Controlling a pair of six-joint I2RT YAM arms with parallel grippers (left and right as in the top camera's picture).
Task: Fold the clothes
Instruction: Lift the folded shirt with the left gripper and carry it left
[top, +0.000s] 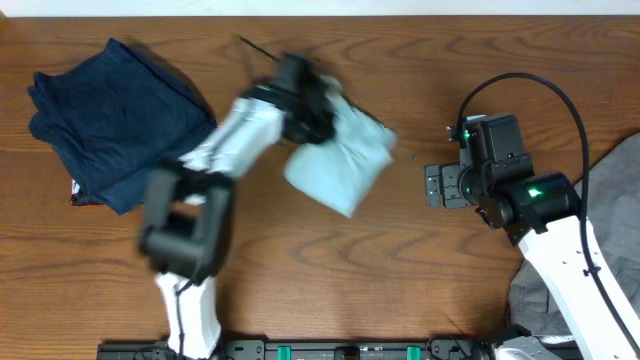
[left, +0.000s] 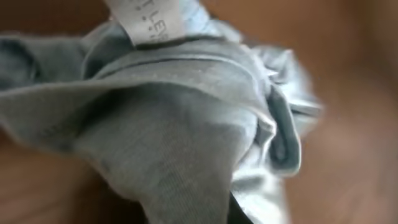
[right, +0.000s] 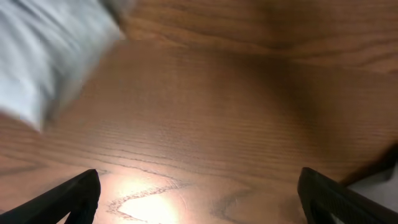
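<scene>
A light grey-blue garment hangs bunched over the table's middle. My left gripper is at its upper left edge, shut on the cloth; the left wrist view is filled with the gathered garment and its white label. My right gripper is open and empty above bare wood, to the right of the garment; its two finger tips show wide apart, with the garment's edge at the upper left of that view.
A folded dark blue garment lies at the back left. A grey garment is heaped at the right edge. The wooden table is bare in front.
</scene>
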